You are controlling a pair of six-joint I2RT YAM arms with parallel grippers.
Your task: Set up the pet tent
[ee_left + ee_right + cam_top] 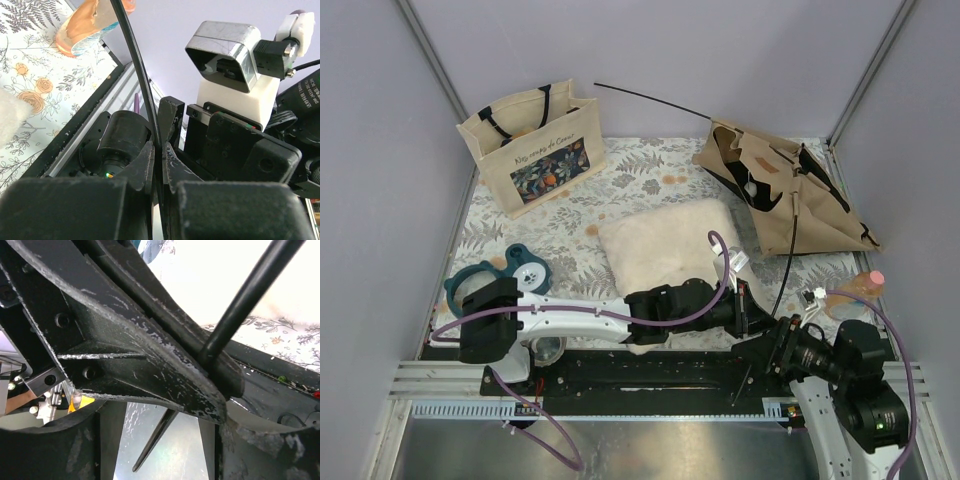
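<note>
Just off the near right corner of the cream pillow, my left gripper has its fingers pinched tight on the thin black tent pole. Immediately right of it, my right gripper is closing on the same pole. The tan pet tent lies collapsed to the pillow's far right.

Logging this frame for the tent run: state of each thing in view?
pet tent: collapsed, lying flat, not set up
pole: runs from tent to the end effectors
left end effector: shut on pole
right end effector: at pole, grip unclear
tote bag: upright, open
pillow: lying flat
</note>
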